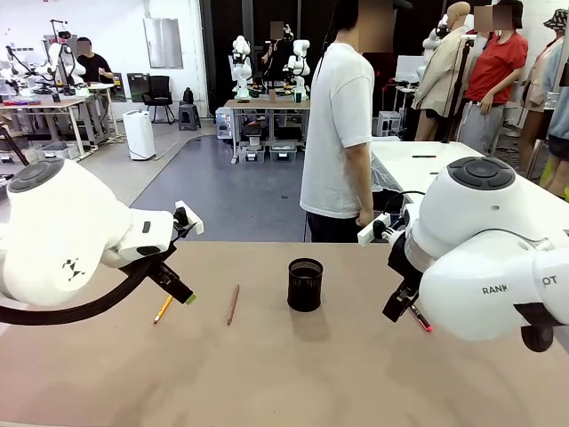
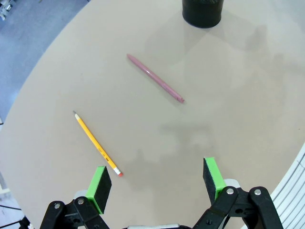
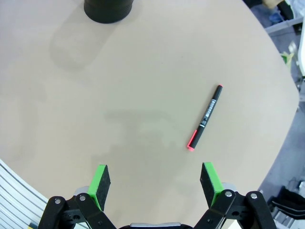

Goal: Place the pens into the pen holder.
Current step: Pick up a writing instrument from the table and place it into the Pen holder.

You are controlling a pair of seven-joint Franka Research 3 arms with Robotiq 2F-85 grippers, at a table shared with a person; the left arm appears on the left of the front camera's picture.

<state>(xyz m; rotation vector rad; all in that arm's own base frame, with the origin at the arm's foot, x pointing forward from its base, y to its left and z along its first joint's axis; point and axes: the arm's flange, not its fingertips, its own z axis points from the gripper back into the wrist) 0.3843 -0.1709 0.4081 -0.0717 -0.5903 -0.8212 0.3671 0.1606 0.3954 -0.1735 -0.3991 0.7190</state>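
A black mesh pen holder [image 1: 305, 284] stands upright at the middle of the table; its base shows in the wrist views [image 2: 202, 12] [image 3: 108, 9]. An orange-yellow pencil [image 1: 163, 309] [image 2: 96, 143] and a reddish-brown pen [image 1: 233, 303] [image 2: 155, 78] lie flat left of it. A black pen with a red cap [image 3: 205, 117] [image 1: 420, 318] lies on the right side. My left gripper [image 2: 157, 183] [image 1: 184, 294] hovers open above the table near the pencil's eraser end. My right gripper [image 3: 156, 182] hangs open over bare table, the black pen just ahead of its right finger.
A person in a white T-shirt [image 1: 341, 133] stands at the far side of the brown table [image 1: 284, 374]. The table's straight edges [image 2: 28, 86] [image 3: 286, 81] run well away from the pens. Other tables, robots and people fill the room behind.
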